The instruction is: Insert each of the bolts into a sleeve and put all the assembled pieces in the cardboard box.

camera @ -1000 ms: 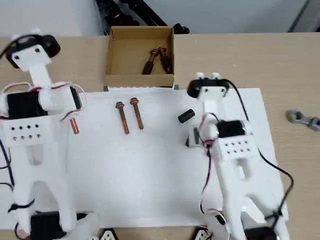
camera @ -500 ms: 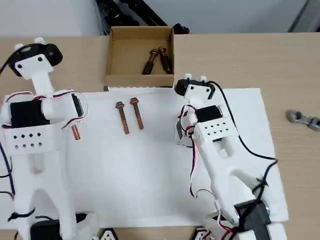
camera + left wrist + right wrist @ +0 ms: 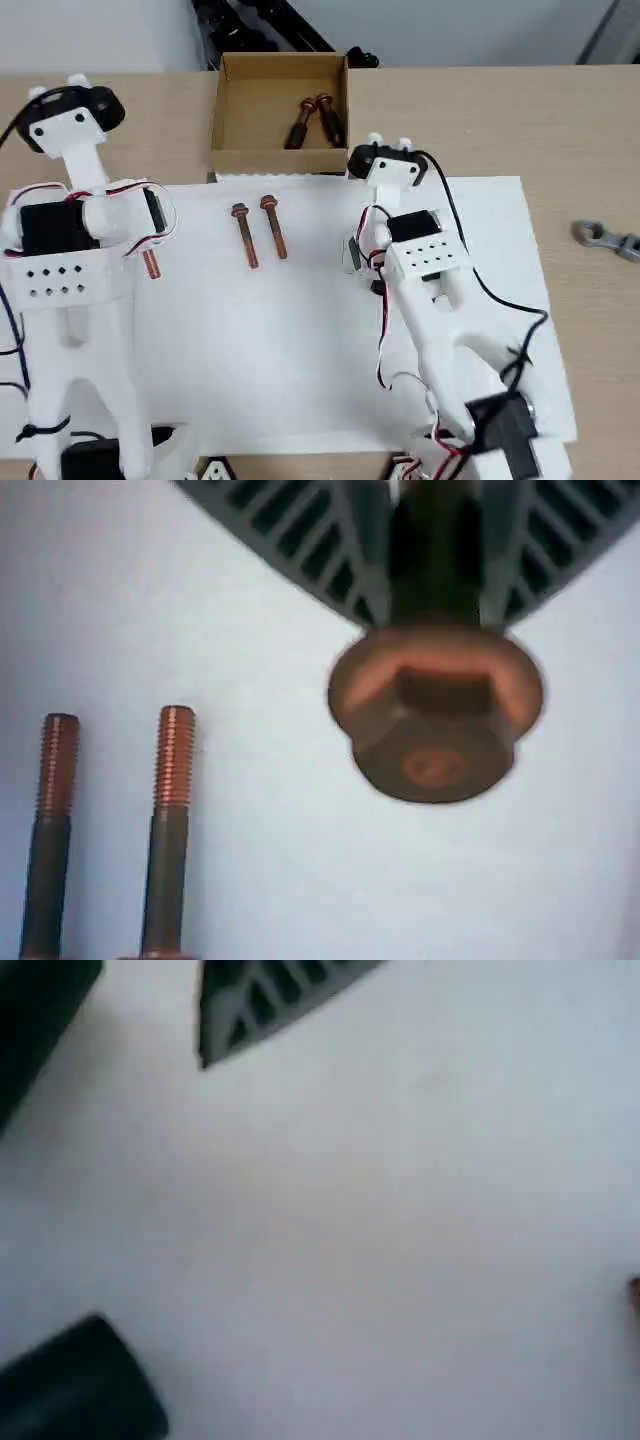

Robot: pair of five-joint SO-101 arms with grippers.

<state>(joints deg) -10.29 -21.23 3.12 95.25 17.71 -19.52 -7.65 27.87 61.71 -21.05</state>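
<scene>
Your right gripper (image 3: 354, 256) had swung in by a short black cylindrical sleeve (image 3: 80, 1385), its jaw state untellable. Your left gripper (image 3: 149, 246) clamped a copper hex-head bolt (image 3: 435, 715). Mating step; next called for seizing that sleeve.

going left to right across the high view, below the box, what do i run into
bolt in the left gripper → loose bolt → second loose bolt → right arm → small metal piece at the far side

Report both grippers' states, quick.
Left gripper: closed, holding a bolt.
Right gripper: cannot be told.
</scene>
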